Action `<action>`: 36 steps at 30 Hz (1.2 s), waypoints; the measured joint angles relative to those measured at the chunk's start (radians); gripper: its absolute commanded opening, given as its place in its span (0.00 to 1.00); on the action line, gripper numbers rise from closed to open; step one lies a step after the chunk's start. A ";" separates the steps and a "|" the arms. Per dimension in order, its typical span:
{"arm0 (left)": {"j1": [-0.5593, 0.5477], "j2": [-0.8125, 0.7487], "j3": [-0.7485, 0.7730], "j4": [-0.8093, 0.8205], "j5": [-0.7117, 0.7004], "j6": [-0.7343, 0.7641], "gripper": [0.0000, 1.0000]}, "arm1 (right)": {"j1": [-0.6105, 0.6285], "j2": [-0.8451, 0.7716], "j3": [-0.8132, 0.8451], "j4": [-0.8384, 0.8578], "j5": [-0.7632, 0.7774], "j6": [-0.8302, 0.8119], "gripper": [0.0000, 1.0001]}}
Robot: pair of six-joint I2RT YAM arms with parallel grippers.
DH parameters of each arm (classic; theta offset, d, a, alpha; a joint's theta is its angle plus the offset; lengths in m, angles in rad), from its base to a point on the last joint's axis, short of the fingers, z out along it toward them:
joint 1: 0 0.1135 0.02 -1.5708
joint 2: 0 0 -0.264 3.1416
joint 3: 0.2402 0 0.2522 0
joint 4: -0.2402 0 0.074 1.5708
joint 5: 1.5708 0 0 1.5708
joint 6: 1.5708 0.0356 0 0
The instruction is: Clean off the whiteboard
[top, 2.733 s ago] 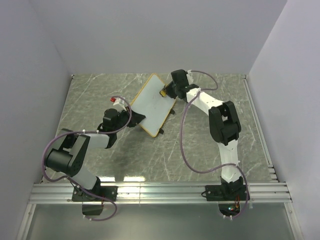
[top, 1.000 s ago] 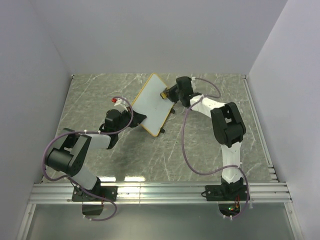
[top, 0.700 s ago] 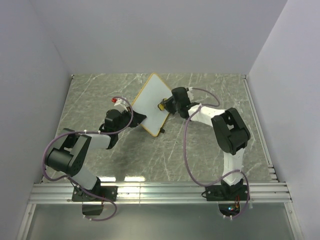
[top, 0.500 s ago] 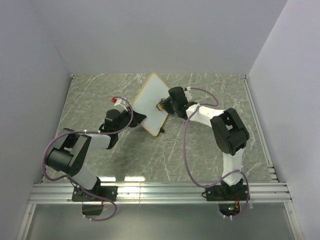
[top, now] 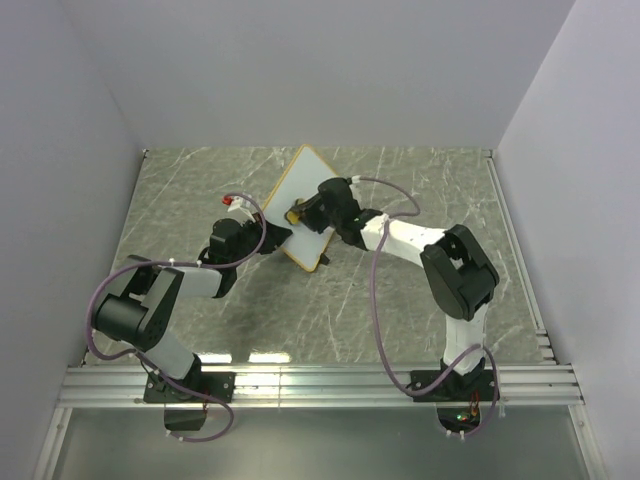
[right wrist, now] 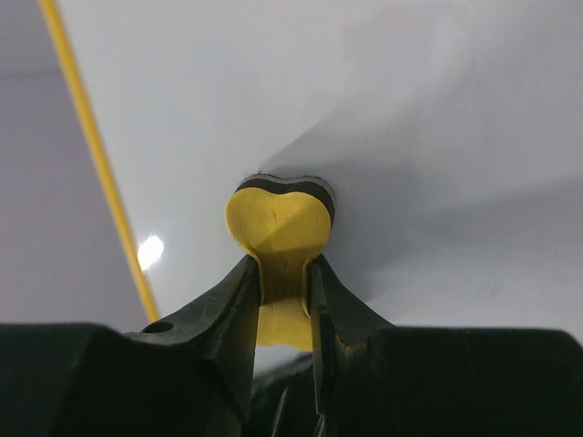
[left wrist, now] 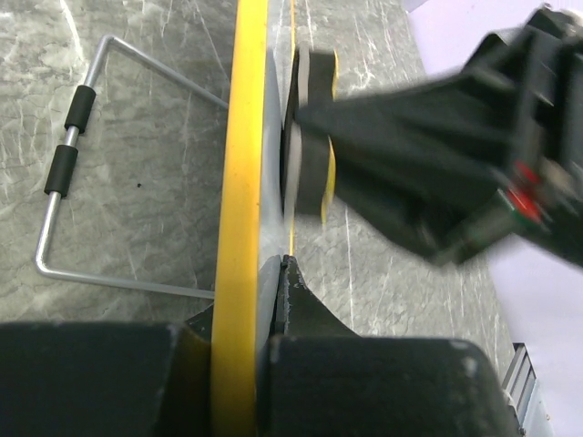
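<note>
Whiteboard (left wrist: 241,182) edgewise from left wrist, eraser (right wrist: 278,228) on face from right

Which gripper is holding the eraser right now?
The right gripper: it pinches the yellow eraser against the whiteboard face. The left gripper instead clamps the board's yellow rim.

The right gripper (top: 299,213), pinching the yellow eraser (top: 292,215), now sits farther left, over the middle of the whiteboard (top: 303,178) instead of its right edge; the right arm (top: 400,236) stretches left.
</note>
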 measured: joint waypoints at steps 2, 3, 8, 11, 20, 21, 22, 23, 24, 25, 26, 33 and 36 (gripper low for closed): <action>0.001 0.001 0.000 0.000 0.001 0.000 0.00 | 0.032 -0.019 -0.014 0.016 -0.030 0.011 0.00; 0.001 0.000 0.000 0.000 0.001 0.000 0.00 | 0.042 -0.023 -0.016 0.021 -0.046 0.013 0.00; 0.002 0.000 0.002 0.002 0.002 -0.001 0.00 | 0.020 -0.012 -0.012 0.047 -0.109 0.014 0.00; 0.002 0.002 0.002 0.002 0.003 -0.001 0.00 | -0.016 0.005 -0.005 0.055 -0.131 0.012 0.00; 0.002 0.007 0.008 -0.002 0.005 0.003 0.00 | -0.170 0.097 0.053 0.035 -0.117 -0.024 0.00; 0.002 0.007 0.008 -0.002 0.005 0.003 0.00 | -0.182 0.107 0.063 0.029 -0.116 -0.028 0.00; 0.002 0.007 0.008 -0.002 0.006 0.003 0.00 | -0.192 0.118 0.077 0.021 -0.116 -0.031 0.00; 0.002 0.007 0.008 -0.002 0.005 0.003 0.00 | -0.202 0.129 0.090 0.015 -0.115 -0.035 0.00; 0.001 0.007 0.009 -0.002 0.005 0.003 0.00 | -0.210 0.138 0.104 0.009 -0.116 -0.038 0.00; 0.000 0.007 0.009 -0.002 0.005 0.003 0.00 | -0.216 0.146 0.117 0.002 -0.115 -0.042 0.00; 0.000 0.007 0.010 -0.002 0.004 0.003 0.00 | -0.221 0.154 0.131 -0.003 -0.115 -0.048 0.00; -0.003 0.007 0.014 -0.005 0.001 0.006 0.00 | -0.236 0.181 0.201 -0.054 -0.113 -0.113 0.01; -0.006 0.007 0.019 -0.008 0.005 0.016 0.00 | -0.245 0.162 0.191 -0.067 -0.106 -0.164 0.06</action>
